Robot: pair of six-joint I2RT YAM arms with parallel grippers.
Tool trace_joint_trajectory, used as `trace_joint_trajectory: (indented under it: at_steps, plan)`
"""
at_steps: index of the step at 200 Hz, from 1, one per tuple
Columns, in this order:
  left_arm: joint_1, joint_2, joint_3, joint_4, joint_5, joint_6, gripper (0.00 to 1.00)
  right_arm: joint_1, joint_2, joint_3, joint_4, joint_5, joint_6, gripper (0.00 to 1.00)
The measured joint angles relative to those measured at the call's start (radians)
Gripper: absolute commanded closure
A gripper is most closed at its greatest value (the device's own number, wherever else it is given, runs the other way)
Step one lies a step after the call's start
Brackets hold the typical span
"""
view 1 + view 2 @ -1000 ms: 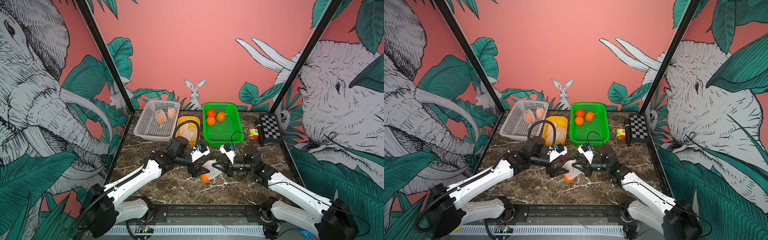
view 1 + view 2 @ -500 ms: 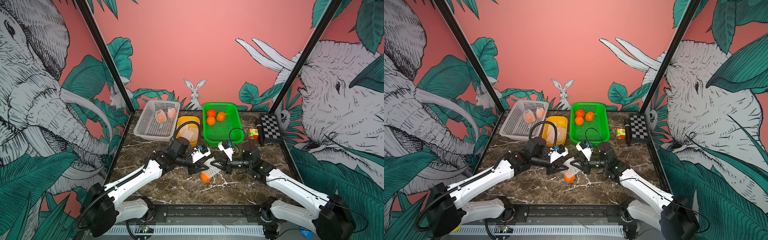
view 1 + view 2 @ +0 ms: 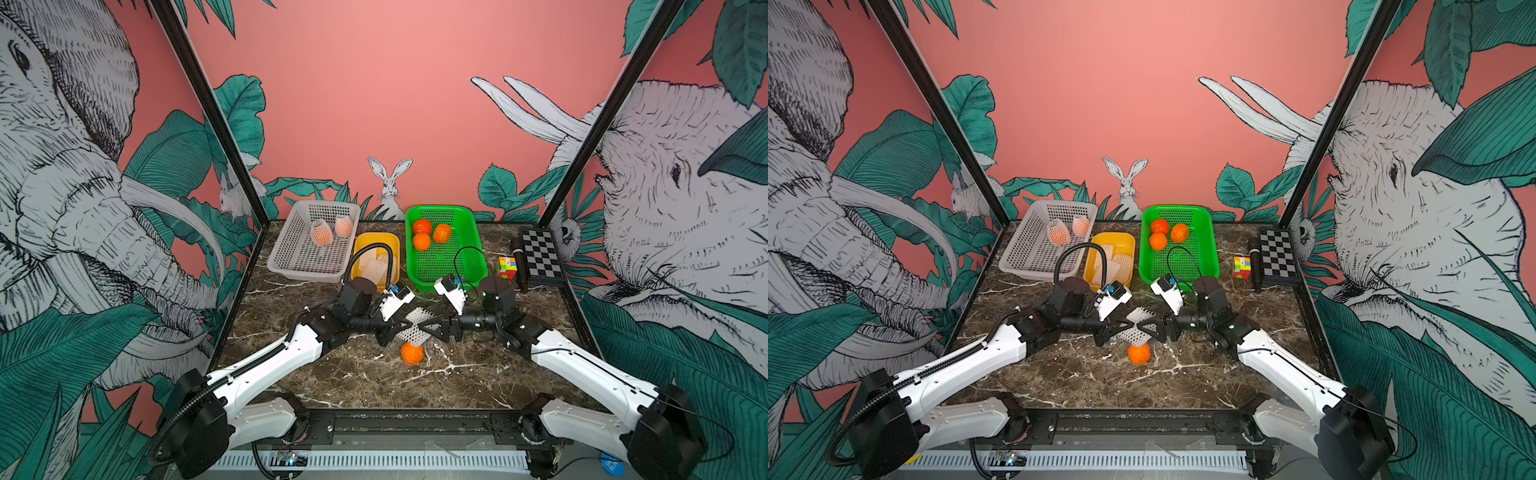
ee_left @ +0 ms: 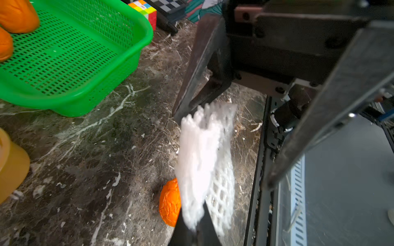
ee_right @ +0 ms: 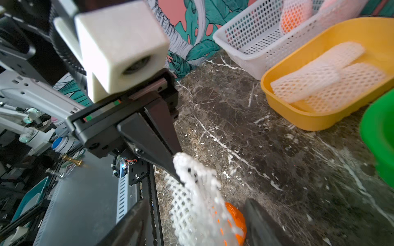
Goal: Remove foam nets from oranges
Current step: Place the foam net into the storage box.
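L jaws tight; R jaws wide.

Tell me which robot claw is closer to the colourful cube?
Right. The right gripper is on the puzzle cube's side of the foam net; the left gripper is on the far side.

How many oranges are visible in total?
6: three bare oranges in the green basket, two netted in the white basket, one on the table by the held foam net.
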Motion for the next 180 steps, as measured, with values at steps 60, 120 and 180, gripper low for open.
trace_joint_trajectory:
  at_steps: [60, 120, 180]
  plan:
    - [0.115, -0.013, 0.002, 0.011, -0.05, -0.197, 1.0, -0.05, -0.226, -0.1, 0.019, 0.221, 0.025, 0.09]
    - [0.239, 0.107, 0.227, -0.16, -0.049, -0.282, 1.0, -0.05, -0.242, -0.192, 0.064, 0.349, 0.067, 0.08]
    - [0.404, 0.337, 0.531, -0.379, -0.069, -0.301, 1.0, -0.05, -0.167, -0.197, 0.136, 0.409, 0.074, 0.08]
